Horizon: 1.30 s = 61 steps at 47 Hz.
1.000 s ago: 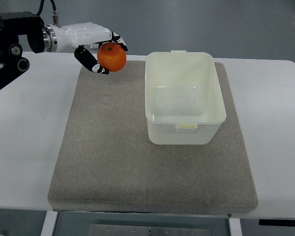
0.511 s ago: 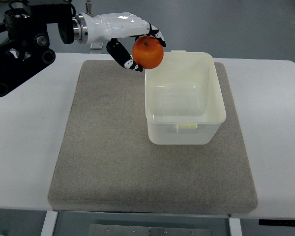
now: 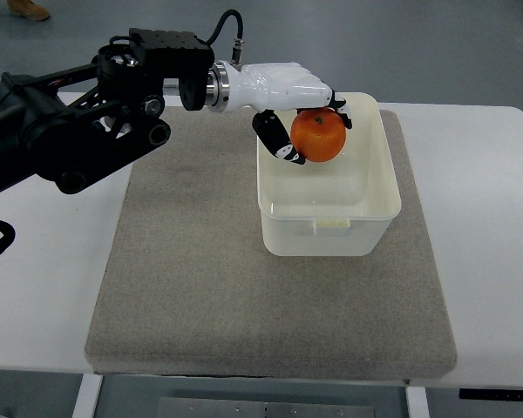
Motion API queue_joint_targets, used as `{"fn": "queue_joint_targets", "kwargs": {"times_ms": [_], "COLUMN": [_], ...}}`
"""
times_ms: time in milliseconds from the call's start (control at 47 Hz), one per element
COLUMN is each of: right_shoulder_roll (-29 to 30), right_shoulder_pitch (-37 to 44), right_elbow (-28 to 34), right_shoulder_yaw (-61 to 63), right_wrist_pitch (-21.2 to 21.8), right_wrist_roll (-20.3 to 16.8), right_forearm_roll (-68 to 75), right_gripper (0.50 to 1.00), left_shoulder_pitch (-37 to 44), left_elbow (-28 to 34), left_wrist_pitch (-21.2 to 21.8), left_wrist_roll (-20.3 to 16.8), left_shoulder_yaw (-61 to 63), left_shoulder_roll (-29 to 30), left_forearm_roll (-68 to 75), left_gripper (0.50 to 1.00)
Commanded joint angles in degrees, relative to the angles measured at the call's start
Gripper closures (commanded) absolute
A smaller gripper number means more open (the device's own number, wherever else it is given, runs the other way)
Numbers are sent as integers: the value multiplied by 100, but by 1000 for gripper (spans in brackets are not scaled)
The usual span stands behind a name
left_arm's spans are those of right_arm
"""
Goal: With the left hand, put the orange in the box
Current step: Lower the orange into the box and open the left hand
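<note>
White left robot hand, fingers curled around round orange fruit, held above far-left interior of open pale rectangular plastic box on grey felt mat. Grasp and carry apparently complete; release into box not yet done.

One orange, one box, one mat, one table, one hand.

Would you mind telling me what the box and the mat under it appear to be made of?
The box looks like thin, milky, semi-translucent plastic with a smooth, slightly glossy finish: light reflects off its floor and its rim is moulded. The mat looks like grey-beige felt or a similar fabric-covered pad: matte, finely mottled, with soft rounded corners. Which exactly cannot be told.
</note>
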Motion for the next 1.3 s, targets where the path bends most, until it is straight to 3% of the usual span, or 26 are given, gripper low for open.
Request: {"fn": "queue_joint_targets", "kwargs": {"times_ms": [0, 213, 596, 638, 723, 894, 1064, 1277], "right_shoulder_roll": [0, 0, 0, 0, 0, 0, 0, 0], "right_shoulder_pitch": [-1, -1, -1, -1, -1, -1, -1, 8], "right_elbow": [0, 0, 0, 0, 0, 0, 0, 0], "right_shoulder_yaw": [0, 0, 0, 0, 0, 0, 0, 0], "right_wrist_pitch": [-1, -1, -1, -1, -1, 8, -1, -1], "right_wrist_roll": [0, 0, 0, 0, 0, 0, 0, 0], "right_forearm_roll": [0, 0, 0, 0, 0, 0, 0, 0], "right_gripper": [574, 574, 574, 574, 574, 574, 574, 574], "left_shoulder_pitch": [18, 185, 334, 343, 352, 361, 361, 352], "left_elbow": [79, 404, 519, 510, 519, 501, 501, 501], "left_wrist_pitch": [10, 28, 238, 247, 256, 256, 396, 511], "left_wrist_roll": [26, 308, 325, 325, 325, 325, 325, 325], "left_shoulder_yaw": [2, 11, 11, 11, 2, -6, -85, -77], "left_shoulder_roll": [-158, -571, -730, -730, -730, -712, -660, -545], "left_forearm_roll": [107, 222, 433, 433, 398, 319, 231, -595], "left_gripper": [1000, 1000, 1000, 958, 823, 652, 549, 536]}}
